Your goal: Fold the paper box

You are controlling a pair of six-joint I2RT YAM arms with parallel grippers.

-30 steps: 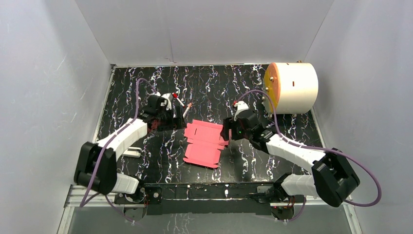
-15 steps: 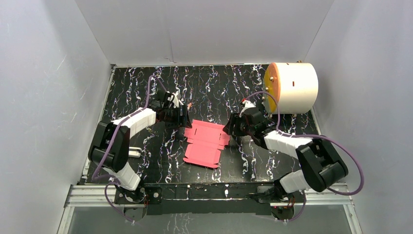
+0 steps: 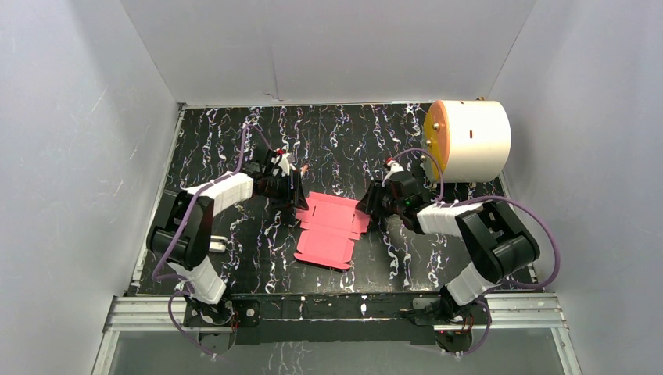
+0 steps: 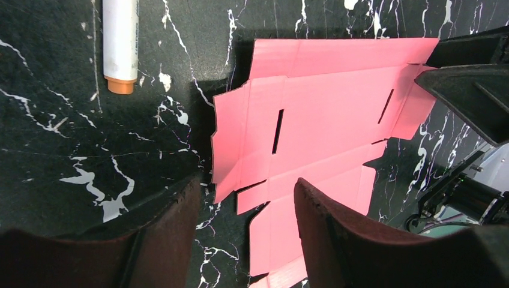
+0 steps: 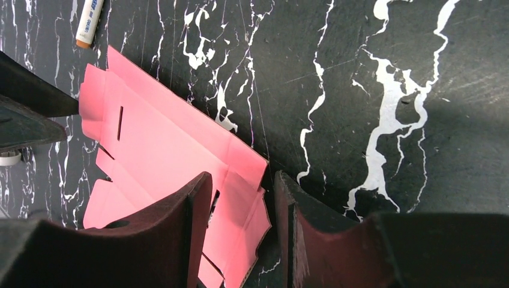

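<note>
both arms reached inward over the black white-veined table [image 3: 344,133], forearms low, wrists facing each other across the paper box [image 3: 328,226]; left gripper [image 3: 298,195] sat at the sheet's far-left edge, right gripper [image 3: 366,209] at its far-right edge; in the left wrist view the left gripper [image 4: 243,198] was spread wide, dark padded fingers [image 4: 174,228] apart, with the near-left corner of the paper box [image 4: 324,120] in the gap between them; contact with the card could not be told; in the right wrist view the right gripper [image 5: 243,180] was likewise released, its fingers [image 5: 180,228] straddling an end flap of the paper box [image 5: 162,150], nothing pinched; compared with one second ago, both elbows had drawn in and up from the near corners, the right arm folding most, while the gripper tips had moved in only slightly towards the sheet's edges; over the last half second the right elbow had tucked in further; the sheet had not shifted; the paper box lay unfolded and flat mid-table, thin pink-red card, die-cut, with narrow slits, crease lines and notched side flaps, the far strip lifted slightly; a white marker [image 4: 120,42] with an orange end lay just beyond the sheet's far-left corner, not touching it; a big white cylinder [image 3: 473,141] with an orange face lay on its side at the far-right corner.
</note>
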